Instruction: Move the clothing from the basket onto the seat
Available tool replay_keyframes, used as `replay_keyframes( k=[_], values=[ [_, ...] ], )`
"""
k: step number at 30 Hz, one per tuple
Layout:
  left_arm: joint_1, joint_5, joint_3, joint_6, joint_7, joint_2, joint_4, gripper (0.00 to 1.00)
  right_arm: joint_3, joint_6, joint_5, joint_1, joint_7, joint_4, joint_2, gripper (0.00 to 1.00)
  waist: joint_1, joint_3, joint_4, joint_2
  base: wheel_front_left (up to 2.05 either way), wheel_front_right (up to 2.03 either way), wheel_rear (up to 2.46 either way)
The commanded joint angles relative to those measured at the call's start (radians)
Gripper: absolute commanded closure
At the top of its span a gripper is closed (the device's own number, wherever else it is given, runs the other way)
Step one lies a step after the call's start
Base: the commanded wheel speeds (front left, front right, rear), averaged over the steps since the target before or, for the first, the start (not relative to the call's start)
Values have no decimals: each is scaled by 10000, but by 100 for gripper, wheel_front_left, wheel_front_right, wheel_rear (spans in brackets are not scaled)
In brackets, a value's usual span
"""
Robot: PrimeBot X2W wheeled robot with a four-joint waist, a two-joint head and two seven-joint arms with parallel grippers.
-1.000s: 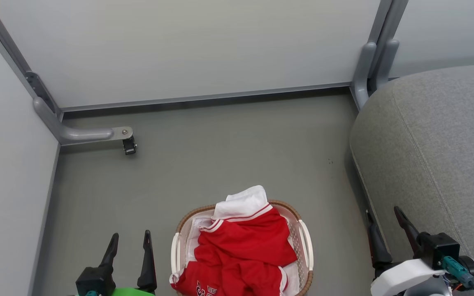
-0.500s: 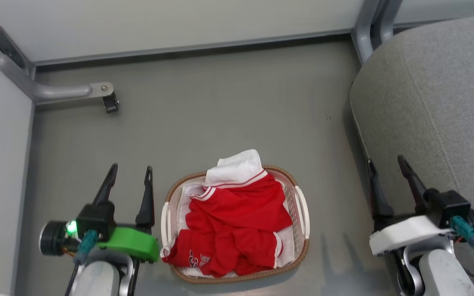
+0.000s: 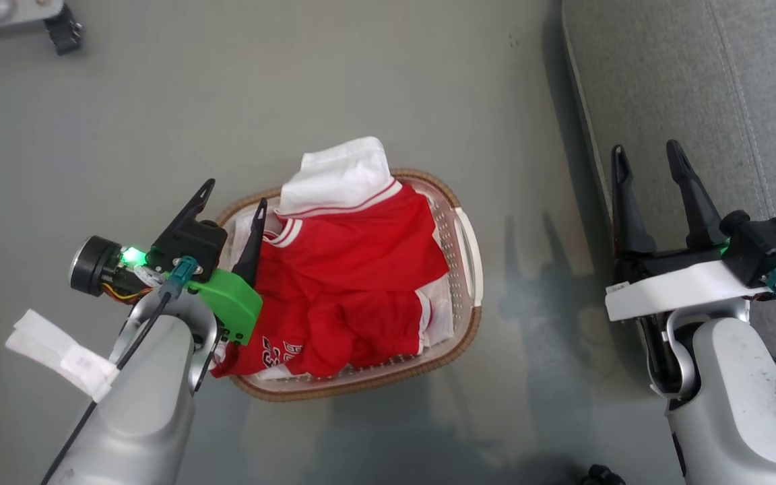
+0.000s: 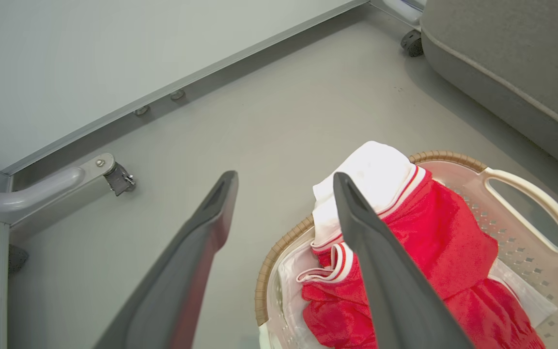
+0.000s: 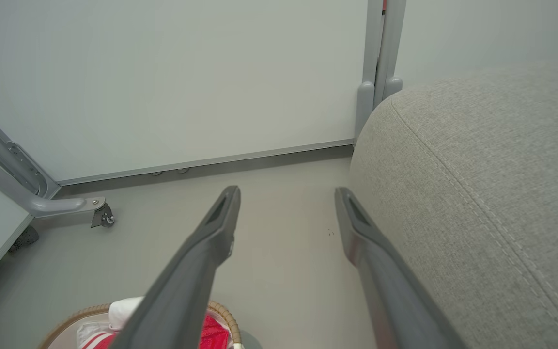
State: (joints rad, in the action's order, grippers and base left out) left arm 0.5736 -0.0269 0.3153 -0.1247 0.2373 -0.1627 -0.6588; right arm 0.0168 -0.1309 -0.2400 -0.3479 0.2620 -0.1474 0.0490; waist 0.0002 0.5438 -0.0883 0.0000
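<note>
The red clothing (image 3: 354, 269) with white trim lies heaped in the white basket (image 3: 463, 232), which stands on the floor. My left gripper (image 3: 237, 191) is open above the basket's left rim, one finger over the fabric's edge, holding nothing. In the left wrist view the left gripper (image 4: 285, 175) spans the brown rim (image 4: 446, 156), with the clothing (image 4: 443, 242) to its right. The grey seat (image 3: 698, 81) is at the right. My right gripper (image 3: 646, 146) is open and empty over the seat's left edge. The right wrist view shows the right gripper (image 5: 286, 189) beside the seat (image 5: 477, 194).
White partition walls (image 5: 187, 72) close off the far side and the left. A partition foot with a black caster (image 4: 119, 177) stands on the grey floor (image 3: 260, 101) left of the basket. A white paper tag (image 3: 58, 350) hangs off my left forearm.
The head camera has tilted down, shifting the whole picture. My left gripper has moved from beside the basket to over its left rim. Both grippers stay open.
</note>
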Motion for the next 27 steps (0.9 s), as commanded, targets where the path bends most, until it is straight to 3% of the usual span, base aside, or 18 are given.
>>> replay_keyframes(
  k=[1,11,17,25,26,27],
  values=[
    [407,153,170,-44,-78,-188,-344,0,10,3,-117,-232,47,39,26,0,-2,1710,-1102,0,0,0,0],
    [1549,-88,1552,-62,-794,-519,-2266,0,201,3,-632,-711,46,180,24,0,-2,2669,-1659,0,0,0,0],
    [2233,-139,1596,-1,-1090,-744,-2990,0,337,3,-775,-827,47,197,24,0,-2,2927,-1728,0,0,0,0],
    [2521,-450,1899,-53,-1402,-588,-3670,0,497,3,-871,-938,47,166,26,0,-2,3031,-1732,0,0,0,0],
    [2511,-480,1956,-57,-1468,-562,-3727,4,506,3,-880,-945,46,151,27,0,-2,3026,-1732,0,0,0,0],
    [2503,-544,2017,-59,-1513,-547,-3796,14,524,3,-889,-947,46,134,27,0,-2,3019,-1737,0,0,0,0]
  ],
)
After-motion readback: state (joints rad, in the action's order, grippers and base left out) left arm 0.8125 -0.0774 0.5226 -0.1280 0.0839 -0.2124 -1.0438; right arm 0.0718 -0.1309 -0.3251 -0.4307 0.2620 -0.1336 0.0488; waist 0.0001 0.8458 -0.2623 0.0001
